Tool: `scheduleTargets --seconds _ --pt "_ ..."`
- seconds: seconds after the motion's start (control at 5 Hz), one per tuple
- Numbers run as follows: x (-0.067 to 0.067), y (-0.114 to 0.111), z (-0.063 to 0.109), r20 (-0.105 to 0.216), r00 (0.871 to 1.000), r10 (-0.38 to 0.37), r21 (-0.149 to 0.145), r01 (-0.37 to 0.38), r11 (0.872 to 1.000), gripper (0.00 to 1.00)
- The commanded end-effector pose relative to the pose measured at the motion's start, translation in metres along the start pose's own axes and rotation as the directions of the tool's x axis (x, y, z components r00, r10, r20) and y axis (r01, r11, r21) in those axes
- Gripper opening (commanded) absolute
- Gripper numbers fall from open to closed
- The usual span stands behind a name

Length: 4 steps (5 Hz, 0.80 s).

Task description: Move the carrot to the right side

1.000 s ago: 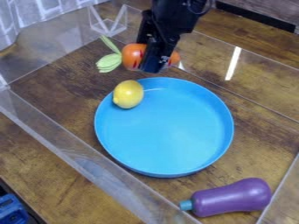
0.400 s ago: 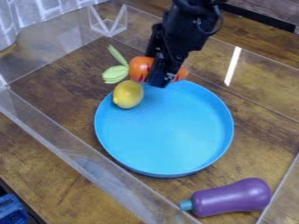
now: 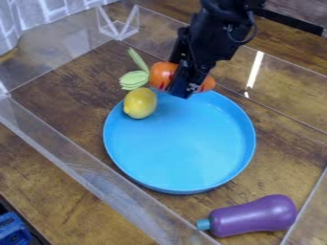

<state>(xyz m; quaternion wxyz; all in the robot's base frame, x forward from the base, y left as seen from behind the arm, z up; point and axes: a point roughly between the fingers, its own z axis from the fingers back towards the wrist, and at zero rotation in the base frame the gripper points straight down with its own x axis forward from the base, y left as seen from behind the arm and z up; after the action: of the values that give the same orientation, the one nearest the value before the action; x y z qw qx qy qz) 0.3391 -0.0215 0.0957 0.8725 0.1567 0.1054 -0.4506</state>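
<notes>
Clear plastic walls point(image 3: 52, 124) fence in a dark wooden table point(image 3: 57, 100), and the count inside them is simple: one lemon, one carrot, one plate, one eggplant and one tool.

Farthest left of the items is the single yellow lemon point(image 3: 140, 102), sitting on the plate's rim at about ten o'clock of the dish. Just above it, at roughly eleven o'clock of the plate, is the one orange carrot point(image 3: 163, 74), its pale green leafy top point(image 3: 134, 79) pointing left and lying just beside the lemon's upper edge. The carrot is lifted clear of the table.

The one round blue plate point(image 3: 192, 144) fills the middle of the enclosure, with nothing but the lemon on it.

The black tool point(image 3: 179, 77) reaches down from twelve o'clock, tilted steeply, and its jaws are clamped on the carrot's orange body, held apart by its thickness.

Farthest right, at about five o'clock of the plate, one purple eggplant point(image 3: 251, 215) lies on its side, well apart from the tool.
</notes>
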Motion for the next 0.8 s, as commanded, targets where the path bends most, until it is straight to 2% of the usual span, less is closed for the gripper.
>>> scheduleTargets --seconds 0.0,0.2,0.6 --pt "0.002 0.004 0.029 0.072 0.997 -0.009 0.088 0.003 0.996 0.0" --pt "0.006 0.002 0.026 0.071 0.997 -0.028 0.102 0.02 0.995 1.0" --pt "0.02 0.003 0.005 0.068 0.998 -0.012 0.082 0.007 0.997 1.0"
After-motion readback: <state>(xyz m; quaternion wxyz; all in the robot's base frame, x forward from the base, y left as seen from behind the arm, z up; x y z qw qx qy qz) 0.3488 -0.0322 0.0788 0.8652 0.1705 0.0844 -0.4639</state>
